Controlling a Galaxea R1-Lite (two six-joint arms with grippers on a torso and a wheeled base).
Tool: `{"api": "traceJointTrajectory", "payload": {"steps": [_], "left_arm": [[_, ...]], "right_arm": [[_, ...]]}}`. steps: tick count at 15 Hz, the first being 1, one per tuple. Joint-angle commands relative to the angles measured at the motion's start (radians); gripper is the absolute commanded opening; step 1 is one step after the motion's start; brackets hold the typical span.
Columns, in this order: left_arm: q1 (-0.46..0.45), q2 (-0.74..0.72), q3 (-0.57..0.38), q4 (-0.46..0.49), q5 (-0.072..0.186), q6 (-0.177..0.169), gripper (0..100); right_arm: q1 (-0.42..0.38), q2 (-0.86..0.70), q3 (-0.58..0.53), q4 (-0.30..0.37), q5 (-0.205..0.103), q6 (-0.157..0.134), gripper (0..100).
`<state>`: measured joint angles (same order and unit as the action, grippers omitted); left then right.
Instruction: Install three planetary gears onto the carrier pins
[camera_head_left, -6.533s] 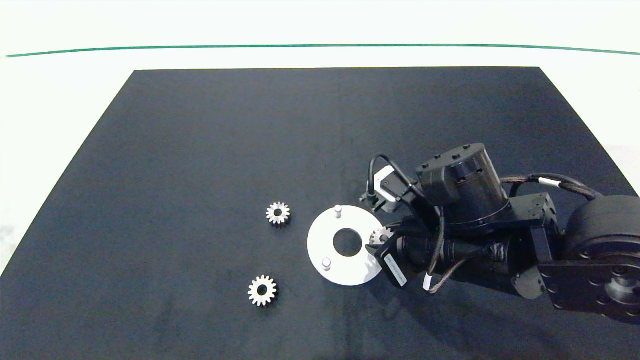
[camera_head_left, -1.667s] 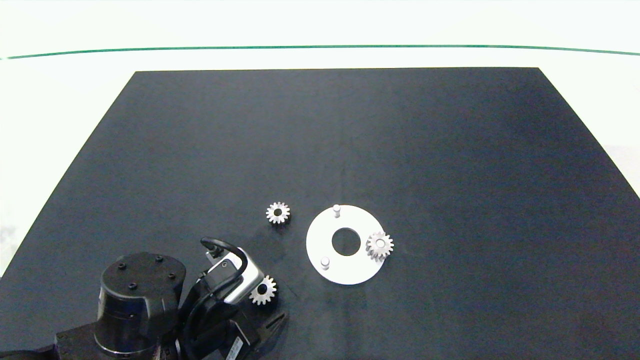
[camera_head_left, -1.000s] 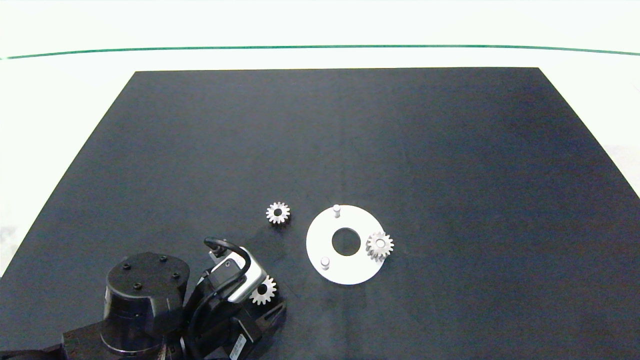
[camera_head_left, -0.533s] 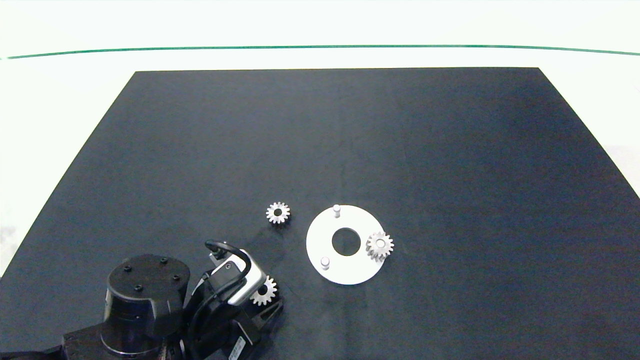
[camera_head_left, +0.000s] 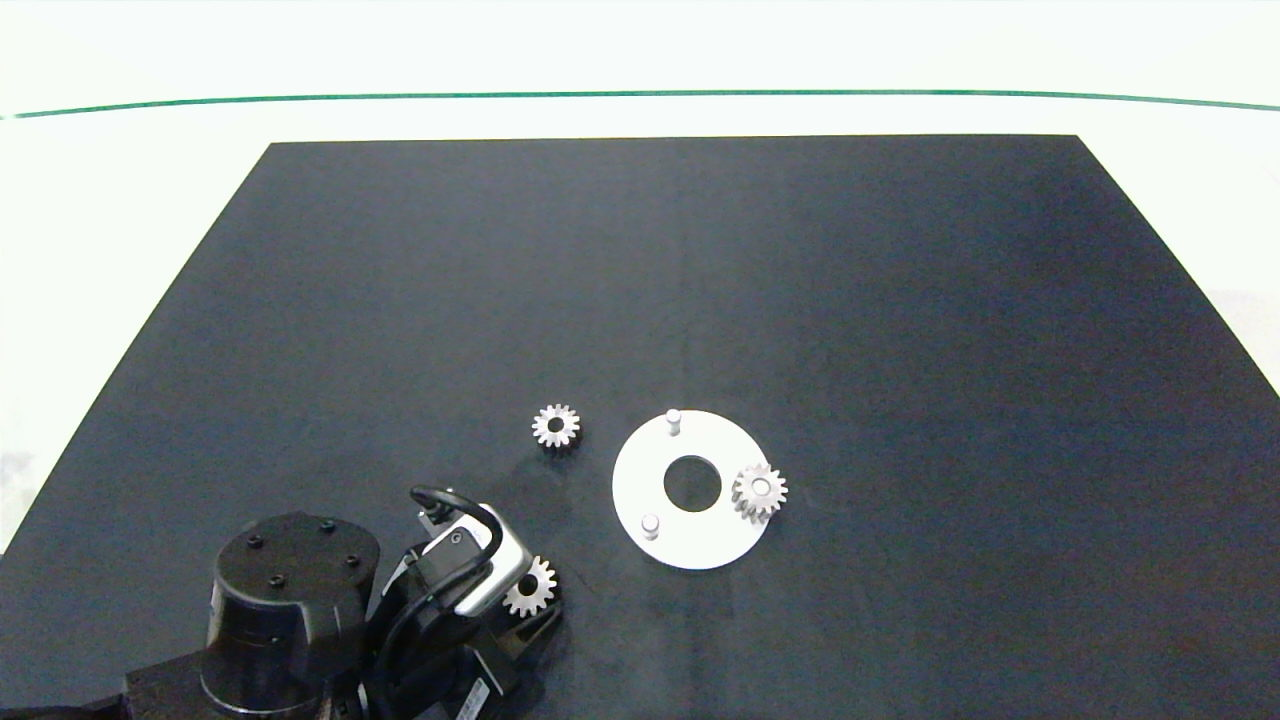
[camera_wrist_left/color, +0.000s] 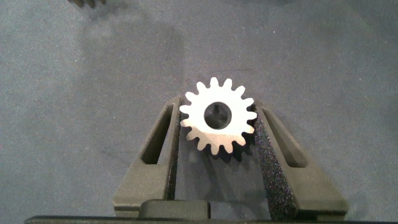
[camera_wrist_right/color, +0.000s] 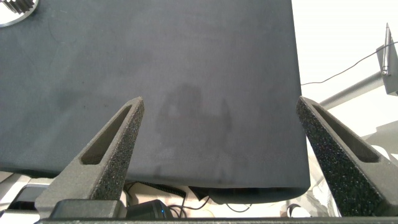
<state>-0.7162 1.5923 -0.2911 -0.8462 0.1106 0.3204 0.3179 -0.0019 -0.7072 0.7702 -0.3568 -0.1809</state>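
From above, the left gripper sits at the near left part of the black mat, its wrist housing hiding most of the fingers. A near gear peeks out just beyond that housing. A second gear lies loose on the mat, to the left of the white disc. A third gear is seated on the disc's right-hand pin, while the far pin and the near pin stand bare. The mat lies on a pale table, with a thin green line running across beyond it. The right arm does not appear here.

The left wrist view shows what the head view hides: the near gear lies flat between the two fingers, whose foam pads press against its teeth on both sides, so the left gripper is closed upon it.

The right wrist view shows the right gripper spread wide with nothing between its fingers, hanging over the mat's edge. Cables and a metal stand lie beyond the mat.
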Motion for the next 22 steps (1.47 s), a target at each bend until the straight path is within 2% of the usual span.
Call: {"api": "traceJointTrajectory", "payload": {"steps": [1,9,11,18,20,21,22], "left_arm": [[0.001,-0.003,0.003,-0.004,0.001,0.002,26],[-0.005,-0.017,0.012,-0.004,0.004,-0.003,11],[-0.006,-0.022,0.013,-0.004,0.015,-0.003,10],[-0.048,-0.086,0.001,0.009,0.020,-0.004,10],[-0.083,-0.089,-0.036,0.018,0.055,-0.004,10],[-0.106,-0.091,-0.068,0.047,0.064,-0.004,10],[-0.128,-0.094,-0.108,0.102,0.084,-0.004,10]], "right_arm": [[0.001,0.002,0.000,0.004,-0.002,-0.002,100],[0.001,0.002,0.008,0.004,-0.002,0.001,100],[0.001,0.002,0.018,0.006,-0.001,0.008,100],[0.001,0.002,0.015,0.020,-0.001,0.008,100],[0.001,0.002,0.014,0.020,-0.001,0.008,100],[0.001,0.002,0.014,0.020,-0.001,0.008,100],[0.001,0.002,0.014,0.021,-0.001,0.008,100]]}}
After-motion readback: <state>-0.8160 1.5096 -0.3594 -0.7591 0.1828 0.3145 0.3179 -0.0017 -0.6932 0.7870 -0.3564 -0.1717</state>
